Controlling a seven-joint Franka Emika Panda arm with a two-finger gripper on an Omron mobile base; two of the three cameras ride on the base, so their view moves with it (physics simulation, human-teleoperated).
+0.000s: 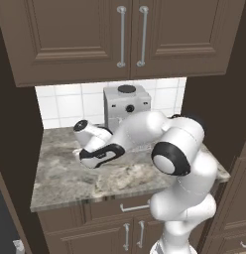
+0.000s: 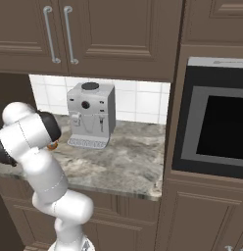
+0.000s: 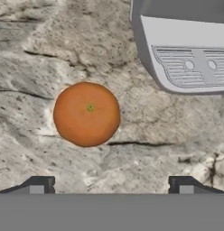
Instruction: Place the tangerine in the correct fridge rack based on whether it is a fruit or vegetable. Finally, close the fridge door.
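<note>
Gripper (image 3: 111, 185) spread wide, holding nothing, above tangerine (image 3: 86, 114) on counter (image 3: 32, 54), beside coffee machine (image 3: 186, 49)

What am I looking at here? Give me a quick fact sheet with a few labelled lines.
Setting: simulated kitchen, marble counter under brown cabinets
Fruit: tangerine lying on the counter, not held
Gripper: gripper above the counter, fingers spread, tangerine beyond the tips
Nearby: grey coffee machine against the tiled wall; its drip tray lies close to the tangerine
Also: black built-in oven to the right of the counter
Progress: tangerine not yet picked up
</note>
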